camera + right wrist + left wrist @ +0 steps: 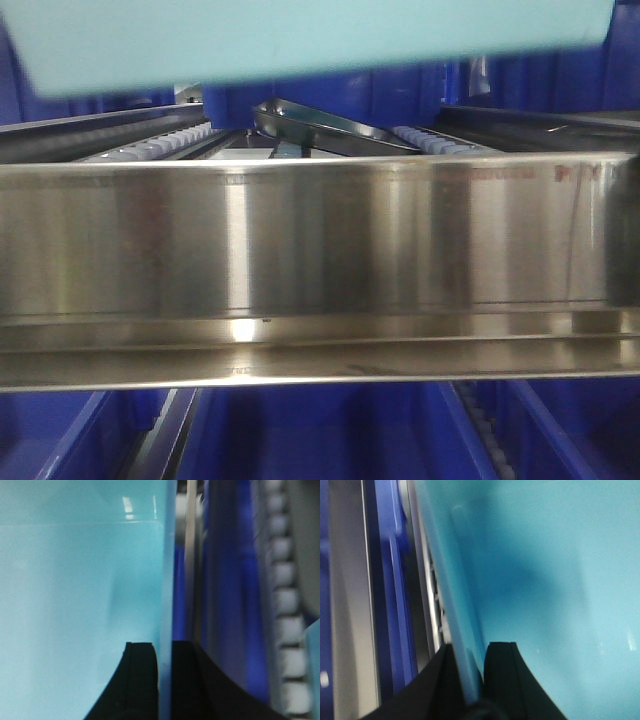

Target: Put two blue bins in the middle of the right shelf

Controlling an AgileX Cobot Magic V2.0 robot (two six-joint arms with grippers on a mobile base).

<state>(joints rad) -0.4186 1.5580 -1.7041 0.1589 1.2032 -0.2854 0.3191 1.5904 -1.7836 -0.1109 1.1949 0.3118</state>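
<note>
Left gripper (pixel 470 660) and right gripper (pixel 164 652) each pinch a wall of the blue bin (pixel 300 35) — jaws narrowed to wall thickness. Bin at 12 o'clock in front view, above steel shelf rail (pixel 320 240).

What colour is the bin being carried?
Pale turquoise blue; the bin shows best in the right wrist view.

Front view faces forward, level, close to a shelf rail (pixel 320 260). Wrist views look along the left end effector (pixel 472 652) and right end effector (pixel 164 647), tight against the bin (pixel 300 35) all three share.
</note>
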